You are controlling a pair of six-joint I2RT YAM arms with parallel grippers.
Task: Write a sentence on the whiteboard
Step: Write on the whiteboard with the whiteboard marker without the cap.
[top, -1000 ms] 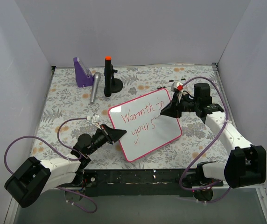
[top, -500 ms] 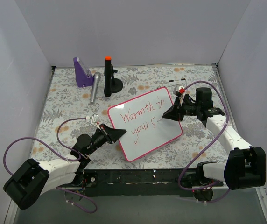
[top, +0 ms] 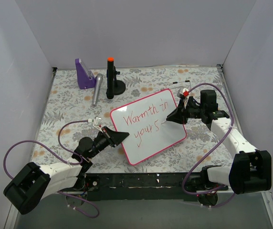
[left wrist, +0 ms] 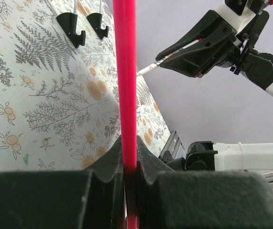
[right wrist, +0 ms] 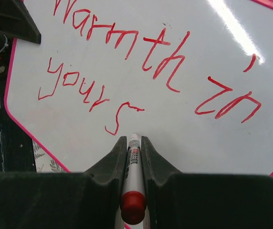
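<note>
Purple stand: it sits at the far left of your desk, which has a floral pattern. Only the overhead camera shows it.
Grey tube: it lies just to the right of the purple stand, with one end close to the stand.
Black post: it stands upright on a round base with an orange tip on top, next to the grey tube and behind the board.
Left gripper: your left jaws are clamped on the board's left edge. The overhead view only shows them meeting the frame. The left wrist camera shows the pink rim pinched between them.
Whiteboard: it is in the middle of the desk, turned so its long sides run diagonally. The left wrist camera sees it edge-on as a single pink line, with two small black feet behind it.
Red writing: the right wrist camera reads it best. "Warmth in" is on the upper line, and "your" plus one s-shaped stroke is below.
Marker: its tip is just to the right of that last stroke. You cannot tell from these views whether it touches the surface.
Right gripper: your right jaws are closed around the marker's barrel, over the board's right half.
</note>
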